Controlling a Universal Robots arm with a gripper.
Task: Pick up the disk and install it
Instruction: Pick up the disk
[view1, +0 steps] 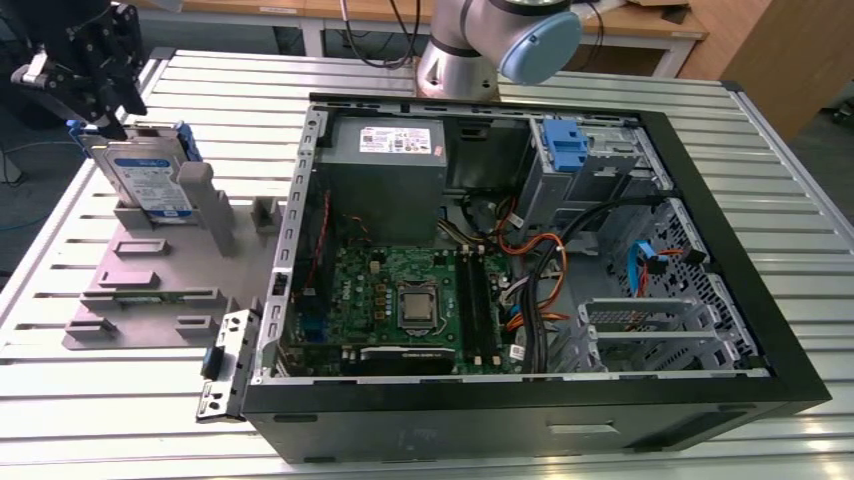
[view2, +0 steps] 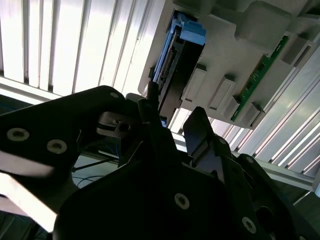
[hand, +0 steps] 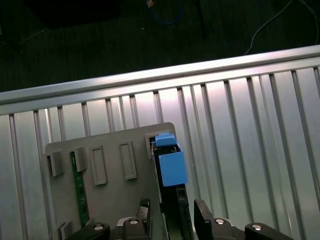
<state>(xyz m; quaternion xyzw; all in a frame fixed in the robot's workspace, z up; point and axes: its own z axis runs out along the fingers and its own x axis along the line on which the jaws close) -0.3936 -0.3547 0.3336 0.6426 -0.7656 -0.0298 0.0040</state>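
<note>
The disk (view1: 144, 178), a silver drive with a white-and-blue label in a blue bracket, stands on edge in the grey plastic stand (view1: 147, 270) at the exterior view's left. My black gripper (view1: 107, 125) hangs just above its top edge. Seen edge-on in the first wrist view, the disk (hand: 170, 167) runs down between my two fingers, and the gripper (hand: 172, 210) is open, with a gap on each side. The second wrist view has the gripper (view2: 172, 112) close to the end of the disk (view2: 177, 55).
An open computer case (view1: 534, 400) lies on the slatted metal table (view1: 761, 140), with a motherboard, cables, a grey power supply (view1: 387, 150) and a drive cage with a blue clip (view1: 567, 150). A green memory stick (hand: 79, 190) sits in the stand. A metal bracket (view1: 220, 365) lies beside the case.
</note>
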